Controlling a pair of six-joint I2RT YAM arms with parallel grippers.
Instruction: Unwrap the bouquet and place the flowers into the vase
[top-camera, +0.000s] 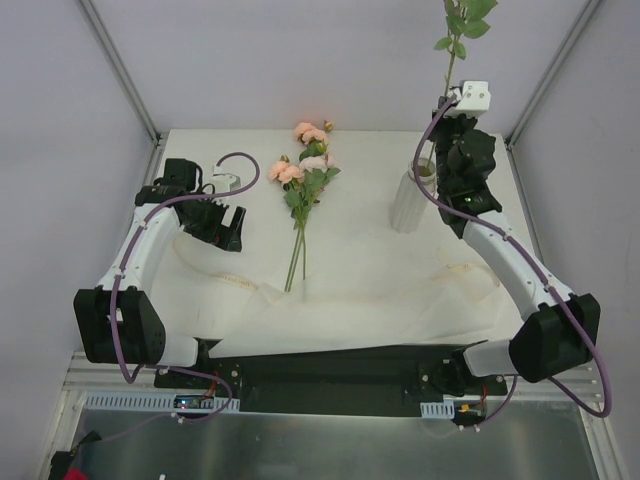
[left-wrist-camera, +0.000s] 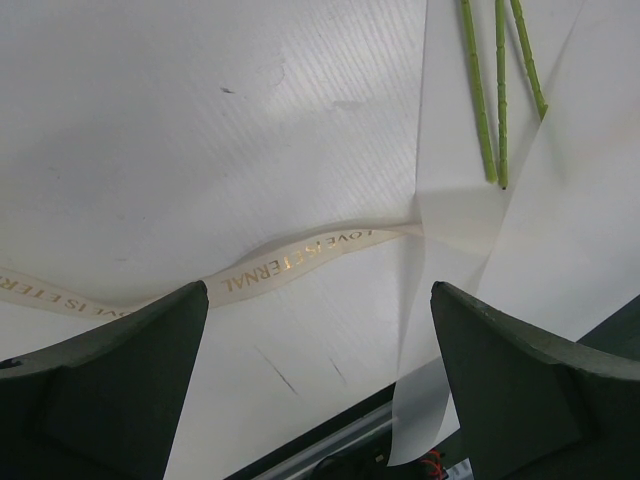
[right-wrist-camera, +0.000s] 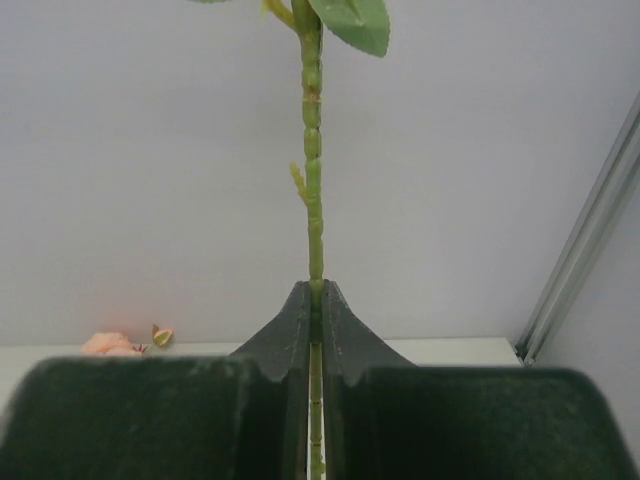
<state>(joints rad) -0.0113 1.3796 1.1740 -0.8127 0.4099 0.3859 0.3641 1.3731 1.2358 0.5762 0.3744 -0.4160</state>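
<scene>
Nearest: flat sheet of white wrapping paper (top-camera: 380, 290) lies spread over the table, so unwrapping looks done. A cream ribbon w/ gold lettering (left-wrist-camera: 300, 262) lies loose on it under the left gripper (left-wrist-camera: 320, 300), jaws wide apart, holding nothing, prob. parked clear of the work. Mid-table: peach-pink roses w/ long green stems (top-camera: 305, 190) lie on the paper, well apart from the small clear glass vase (top-camera: 408, 205) further right. Right gripper (right-wrist-camera: 315, 295) is clamped on one thin green leafy stem (right-wrist-camera: 313, 150), upright, its lower end already in the vase's neck. Bloom cut off at frame top.
</scene>
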